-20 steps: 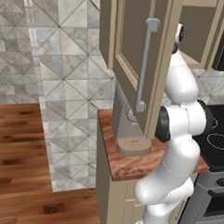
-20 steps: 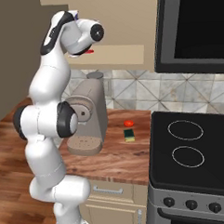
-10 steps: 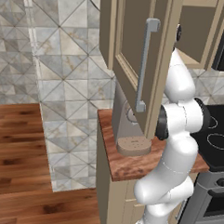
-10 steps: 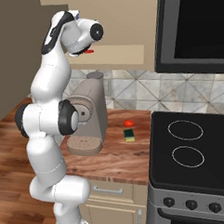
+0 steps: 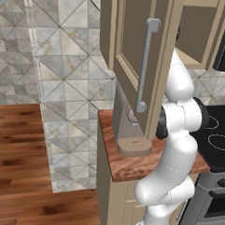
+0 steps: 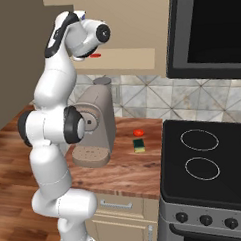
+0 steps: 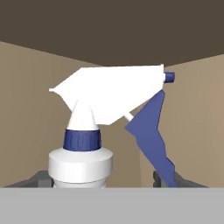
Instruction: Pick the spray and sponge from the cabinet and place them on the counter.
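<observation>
In the hand view, the two dark fingertips of the gripper [image 7: 103, 180] stand either side of the spray [image 7: 109, 127], a white bottle with a dark blue collar and trigger, inside the beige-tan wooden cabinet [image 5: 141, 50]; whether they press it I cannot tell. On the reddish-brown wood-grain counter [image 6: 130, 167], the big grey coffee machine [image 6: 95, 126] stands towards the left end. Towards the back edge, near the black stovetop [image 6: 210, 163], the green-and-yellow sponge [image 6: 139, 145] lies just before a small red-orange thing [image 6: 138, 133].
</observation>
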Controlling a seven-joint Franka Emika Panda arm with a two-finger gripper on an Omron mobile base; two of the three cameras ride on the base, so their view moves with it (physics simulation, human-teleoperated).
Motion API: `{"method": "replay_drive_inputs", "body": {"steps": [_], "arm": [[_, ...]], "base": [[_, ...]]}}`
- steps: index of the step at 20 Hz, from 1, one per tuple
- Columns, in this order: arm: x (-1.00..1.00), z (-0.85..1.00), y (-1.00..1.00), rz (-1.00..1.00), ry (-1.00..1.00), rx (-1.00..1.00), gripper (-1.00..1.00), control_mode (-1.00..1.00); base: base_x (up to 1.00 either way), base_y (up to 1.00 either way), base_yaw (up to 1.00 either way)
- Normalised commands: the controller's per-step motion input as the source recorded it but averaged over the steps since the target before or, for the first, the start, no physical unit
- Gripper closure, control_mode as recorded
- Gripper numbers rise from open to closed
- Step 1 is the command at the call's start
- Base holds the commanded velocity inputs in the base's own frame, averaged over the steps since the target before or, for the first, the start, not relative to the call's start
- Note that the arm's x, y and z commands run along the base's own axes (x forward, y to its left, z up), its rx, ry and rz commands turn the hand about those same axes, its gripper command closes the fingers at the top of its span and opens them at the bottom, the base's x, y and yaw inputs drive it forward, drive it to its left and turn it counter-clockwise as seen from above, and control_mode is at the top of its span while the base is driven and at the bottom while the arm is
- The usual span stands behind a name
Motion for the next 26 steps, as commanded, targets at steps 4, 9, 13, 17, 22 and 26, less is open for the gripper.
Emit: {"method": "replay_drive_inputs", "body": {"steps": [4,9,13,17,22,26], "arm": [[0.02,0.0,0.0,0.0,0.0,0.0,1.0,-1.0],[0.0,0.0,-0.02,0.0,0.0,0.0,1.0,-1.0],[-0.03,0.0,-0.05,0.0,0.0,0.0,1.0,-1.0],[-0.08,0.0,-0.05,0.0,0.0,0.0,1.0,-1.0],[-0.09,0.0,-0.06,0.0,0.0,0.0,1.0,-1.0],[-0.1,0.0,-0.09,0.0,0.0,0.0,1.0,-1.0]], "base": [[0.0,0.0,0.0],[0.0,0.0,0.0],[0.0,0.0,0.0],[0.0,0.0,0.0],[0.0,0.0,0.0],[0.0,0.0,0.0]]}}
